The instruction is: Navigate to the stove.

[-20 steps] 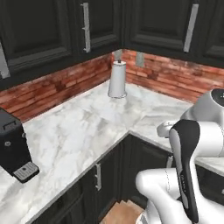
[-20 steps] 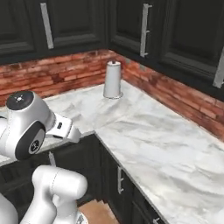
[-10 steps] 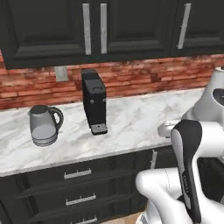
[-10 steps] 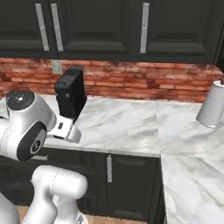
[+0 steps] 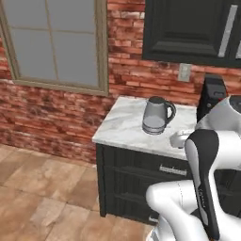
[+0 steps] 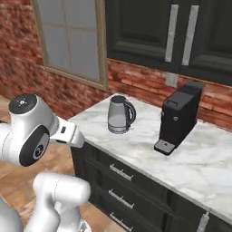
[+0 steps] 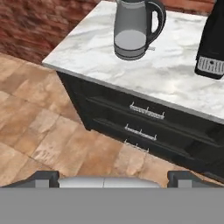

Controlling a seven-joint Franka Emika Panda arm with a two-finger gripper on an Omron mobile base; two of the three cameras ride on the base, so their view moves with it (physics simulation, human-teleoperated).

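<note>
one kettle (image 7: 134, 29) beyond the jaws

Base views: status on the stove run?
Fingers apart, holding nothing. No stove ahead; base faces the marble counter end with kettle and coffee machine. Tiled floor to the left.

The base has swung left: the paper towel roll is gone, and a window (image 5: 56, 44), kettle (image 5: 156, 116) and the counter's end (image 5: 123, 128) appear.
</note>
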